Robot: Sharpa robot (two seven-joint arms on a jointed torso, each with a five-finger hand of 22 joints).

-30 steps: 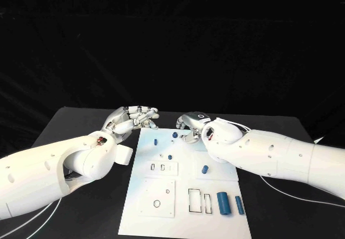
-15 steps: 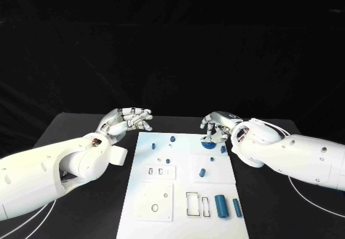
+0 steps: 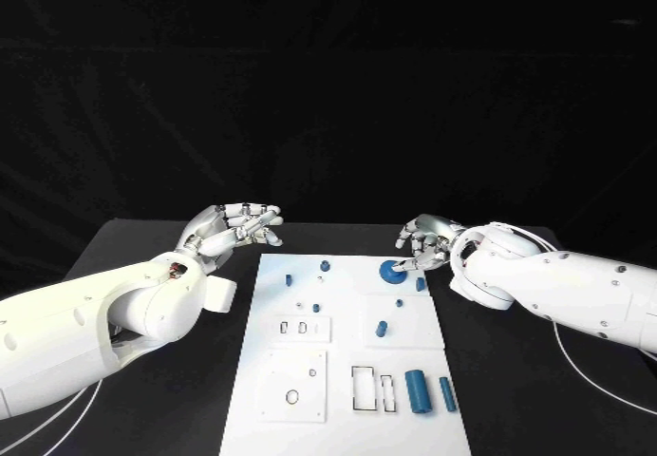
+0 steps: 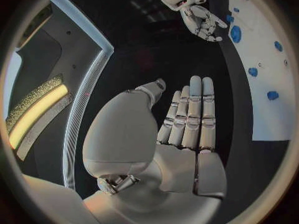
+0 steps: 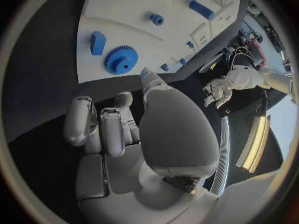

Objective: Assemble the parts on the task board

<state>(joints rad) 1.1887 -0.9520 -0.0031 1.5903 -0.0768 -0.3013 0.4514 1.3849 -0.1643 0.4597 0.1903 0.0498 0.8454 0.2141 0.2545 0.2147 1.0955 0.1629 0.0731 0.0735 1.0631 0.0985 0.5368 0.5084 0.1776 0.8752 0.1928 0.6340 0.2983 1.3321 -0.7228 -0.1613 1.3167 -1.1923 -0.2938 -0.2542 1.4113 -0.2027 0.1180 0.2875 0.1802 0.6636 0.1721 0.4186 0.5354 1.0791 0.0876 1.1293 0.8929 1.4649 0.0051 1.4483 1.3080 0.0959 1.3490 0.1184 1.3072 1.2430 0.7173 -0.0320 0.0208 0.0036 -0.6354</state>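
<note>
Since the blue gear now lies flat at the far right corner of the task board, next to a small blue block, it reads as a light, rigid plastic disc: toothed rim, centre bore, unlikely to deform or break. Best grip is probably a pinch across the rim from above; teeth give purchase, but lying flat there's little edge to get under, so it may slide on the smooth white plate before it lifts.

Right hand sits just past the board's far right corner, fingers loosely curled and apart, holding nothing; its fingertips are right over or touching the gear in the head view, while the right wrist view shows the gear lying clear ahead of the fingers. Left hand hovers off the board's far left corner, fingers curled in with nothing in them in the head view, though the left wrist view shows them fairly straight.

Versus half a second back: right hand has drifted slightly further right and the gear is more exposed. Versus a second back: right arm has swung well clear of the board's middle. Left hand has barely moved. Two blue cylinders stay at the near right.
</note>
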